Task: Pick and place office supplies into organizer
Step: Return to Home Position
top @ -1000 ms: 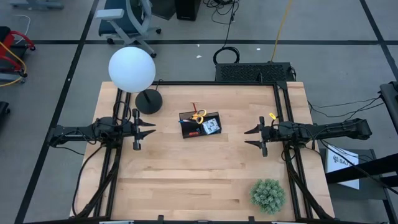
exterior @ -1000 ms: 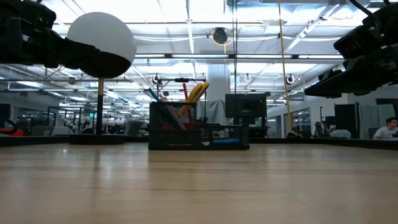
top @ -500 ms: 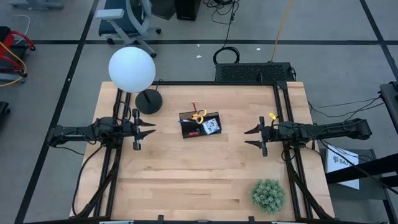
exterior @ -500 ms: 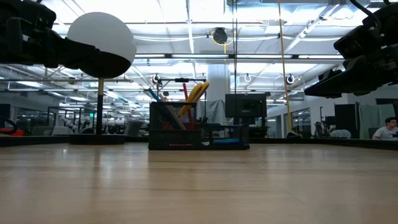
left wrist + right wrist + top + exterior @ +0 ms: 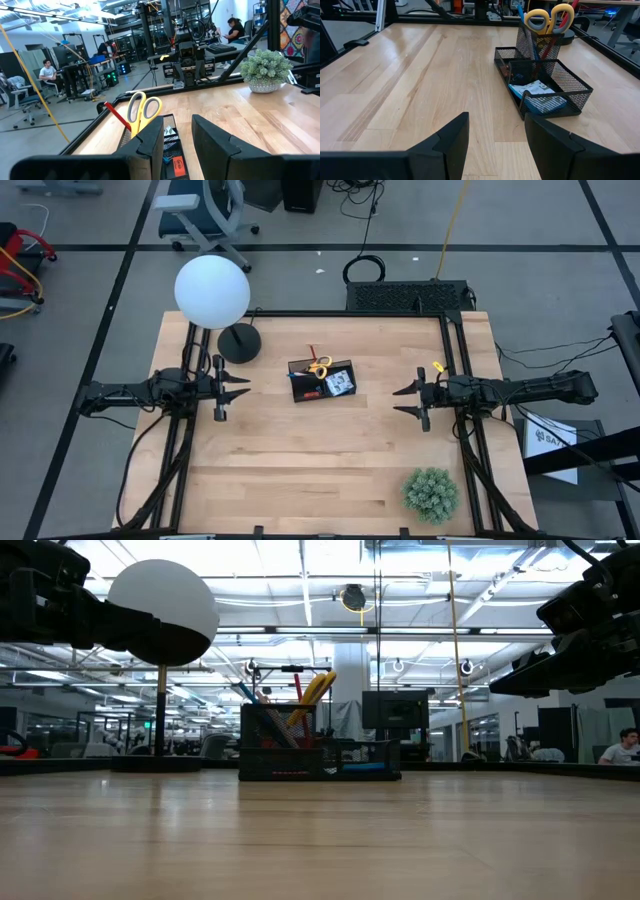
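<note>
The black mesh organizer [image 5: 322,380] stands at the table's middle, toward the far side. Yellow-handled scissors [image 5: 549,16], a red pen [image 5: 116,116] and a blue pen [image 5: 522,14] stand upright in its tall cup; a blue notepad [image 5: 538,95] lies in its low tray and a small red eraser [image 5: 177,163] in a narrow compartment. My left gripper [image 5: 241,386] hovers open to the organizer's left, above the table. My right gripper [image 5: 400,400] hovers open to its right. Both point at the organizer.
A lamp with a white globe [image 5: 212,291] and round black base [image 5: 238,342] stands at the far left. A green spiky plant ball [image 5: 431,493] sits near the right near corner. Bare wood [image 5: 310,460] lies between the arms and toward the near edge.
</note>
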